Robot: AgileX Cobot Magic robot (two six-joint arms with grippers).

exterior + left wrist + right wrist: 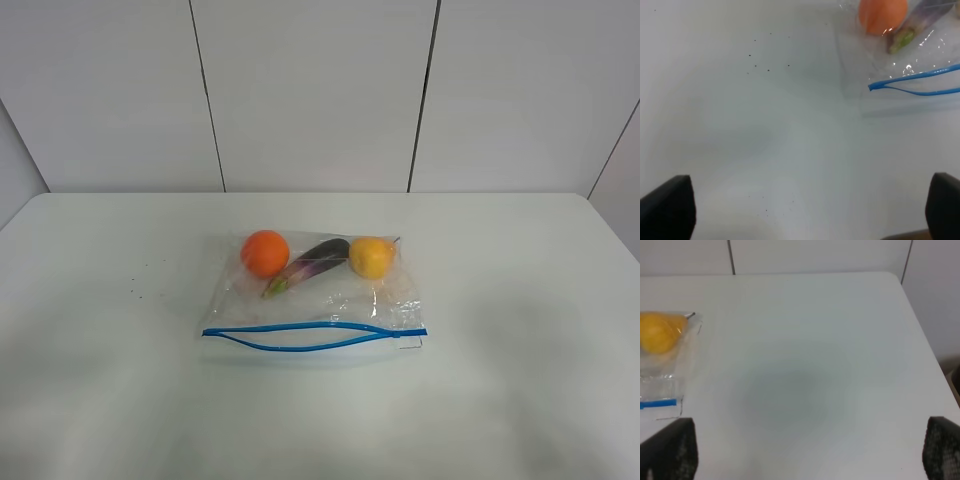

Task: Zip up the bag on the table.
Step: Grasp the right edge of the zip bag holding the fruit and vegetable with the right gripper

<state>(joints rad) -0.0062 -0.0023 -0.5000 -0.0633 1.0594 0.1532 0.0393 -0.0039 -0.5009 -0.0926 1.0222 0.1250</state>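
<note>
The clear plastic bag (330, 300) lies flat in the middle of the white table (520, 300). Inside are an orange (265, 252), a purple eggplant (312, 264) and a yellow fruit (371, 256). Its blue zipper strip (312, 335) runs along the near edge and gapes open over most of its length. My left gripper (805, 210) is open and empty, above bare table to the left of the bag's corner (890, 80). My right gripper (805, 450) is open and empty, to the right of the bag (665, 355). Neither arm shows in the exterior high view.
The table's far edge meets a white panelled wall (320, 90). The table's right edge and rounded corner (900, 282) show in the right wrist view. A few small dark specks (767, 69) lie on the table left of the bag.
</note>
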